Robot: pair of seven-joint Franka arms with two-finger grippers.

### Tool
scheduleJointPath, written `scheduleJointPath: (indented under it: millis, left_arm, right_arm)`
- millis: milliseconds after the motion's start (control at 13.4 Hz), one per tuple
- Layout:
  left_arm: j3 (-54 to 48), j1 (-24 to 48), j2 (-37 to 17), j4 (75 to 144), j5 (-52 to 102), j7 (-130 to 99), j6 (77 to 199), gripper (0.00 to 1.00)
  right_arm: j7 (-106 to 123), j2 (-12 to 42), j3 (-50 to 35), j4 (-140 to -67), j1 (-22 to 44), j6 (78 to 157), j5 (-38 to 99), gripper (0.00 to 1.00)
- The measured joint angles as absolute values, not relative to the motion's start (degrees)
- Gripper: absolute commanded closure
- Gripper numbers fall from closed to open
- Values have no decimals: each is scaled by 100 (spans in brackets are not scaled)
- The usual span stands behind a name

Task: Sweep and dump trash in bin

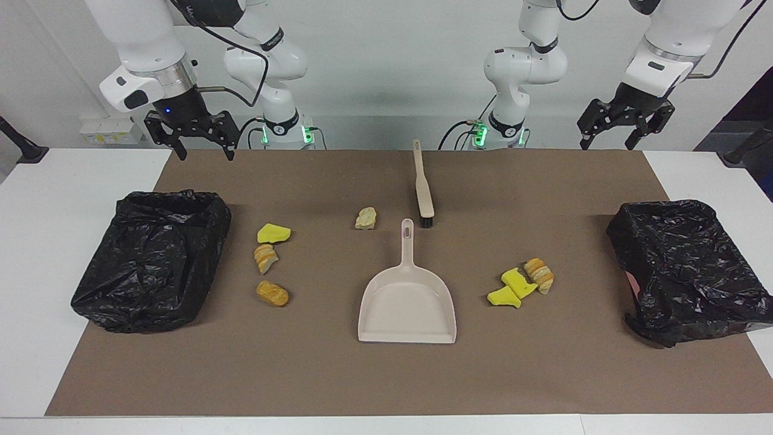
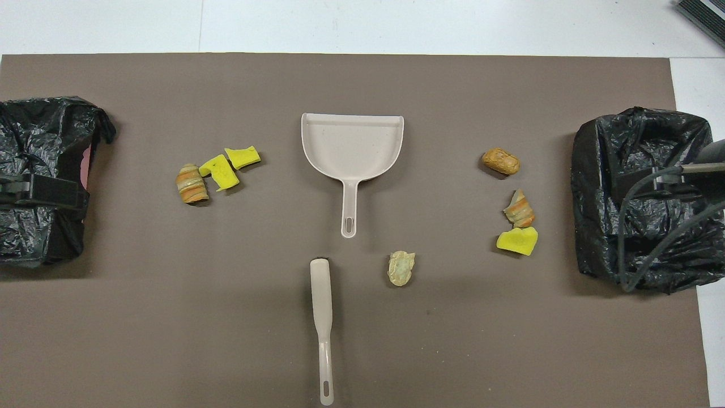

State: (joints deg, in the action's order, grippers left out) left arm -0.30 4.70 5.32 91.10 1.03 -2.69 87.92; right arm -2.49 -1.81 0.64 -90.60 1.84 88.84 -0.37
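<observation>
Seven scraps of trash are lying on the brown mat: four toward the right arm's end, counting one pale piece beside the brush, and three toward the left arm's end. One dustpan is sitting mid-mat, and two black-lined bins are flanking everything. The left gripper and right gripper are hovering with fingers spread wide, holding nothing.

I see a white table covered by a wide brown paper mat, with a plain pale grey wall rising at its edge, evenly lit
</observation>
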Motion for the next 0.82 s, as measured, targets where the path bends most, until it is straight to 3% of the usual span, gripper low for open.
scheduleJointPath:
  millis: [824]
  left_arm:
    - [-30, 470, 532, 9110, 103, -269, 8792, 0]
  right_arm:
    - [-249, -236, 52, -9193, 199, 8849, -34, 0]
